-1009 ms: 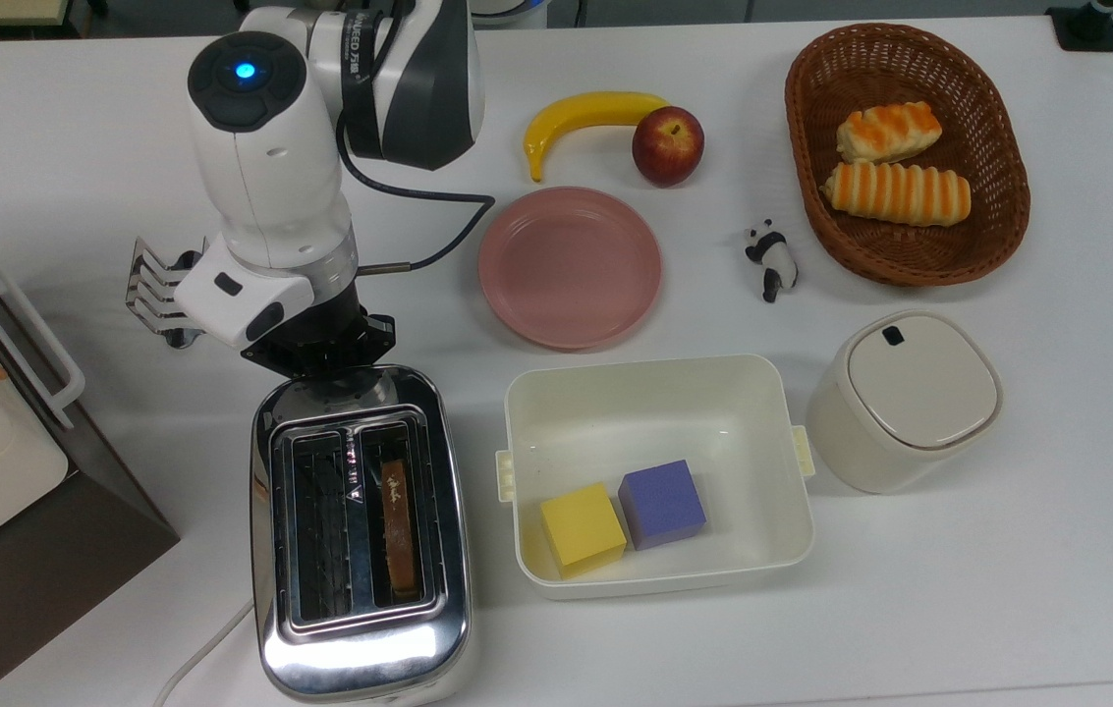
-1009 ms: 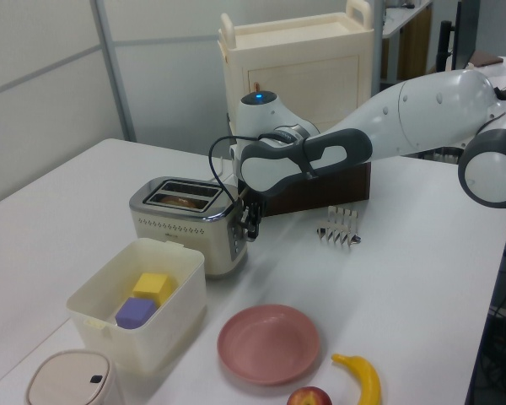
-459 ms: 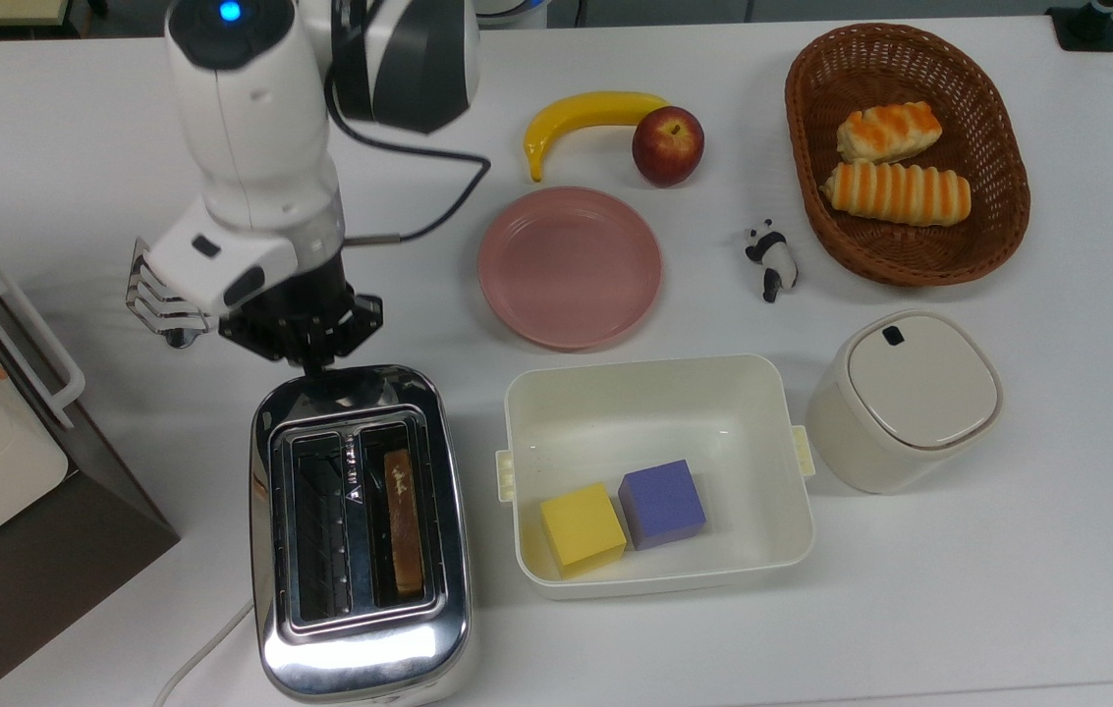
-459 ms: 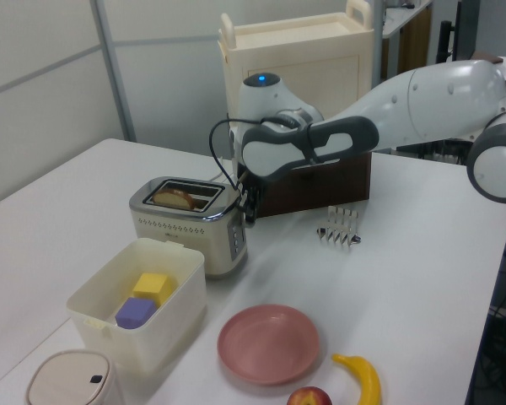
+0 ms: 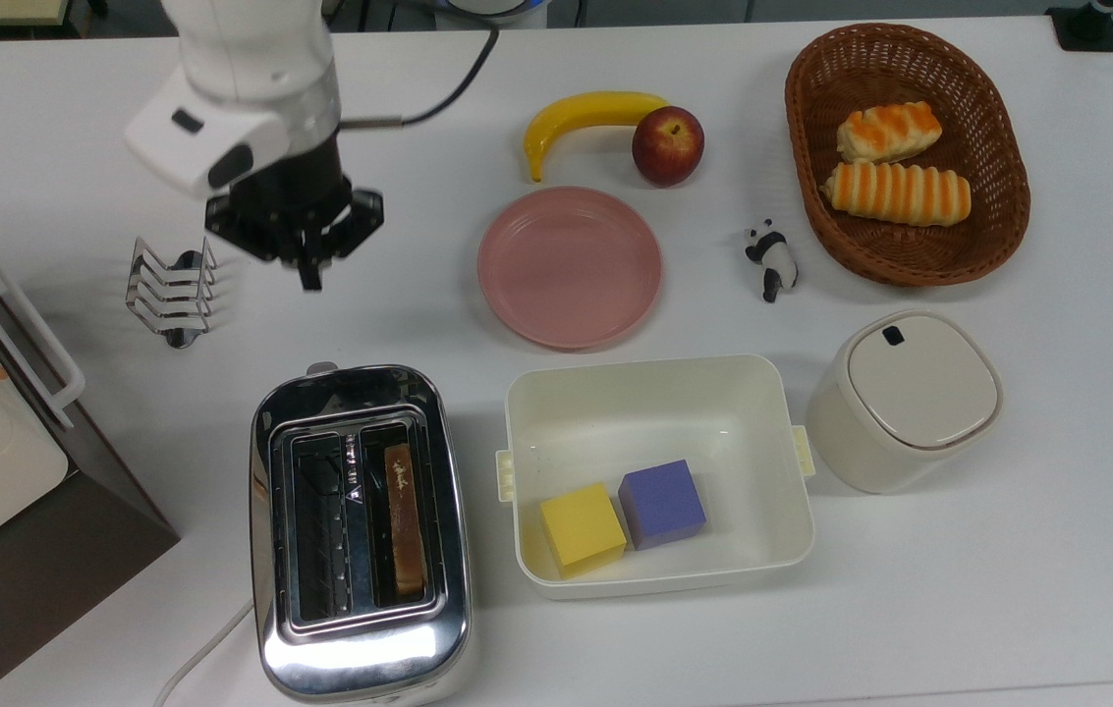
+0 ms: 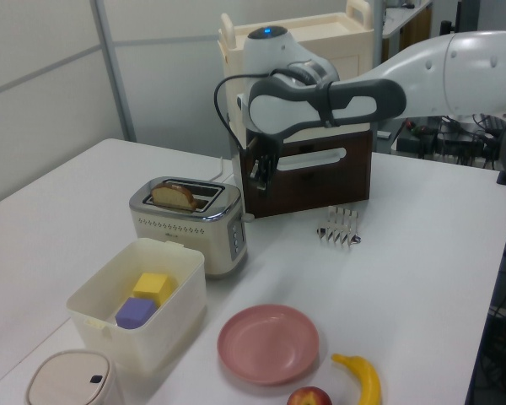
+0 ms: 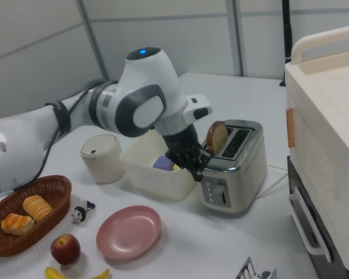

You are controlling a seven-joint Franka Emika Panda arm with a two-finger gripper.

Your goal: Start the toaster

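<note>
Toaster (image 5: pixel 360 530) at the top view's near left, a bread slice (image 6: pixel 174 197) standing proud of one slot, so likely not started; lever press seemingly remains. Gripper (image 5: pixel 306 265) hangs above the table beyond it, fingers together, holding nothing

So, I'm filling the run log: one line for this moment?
end effector: shut, empty, above table, clear of toaster | bread slice: raised in slot
</note>
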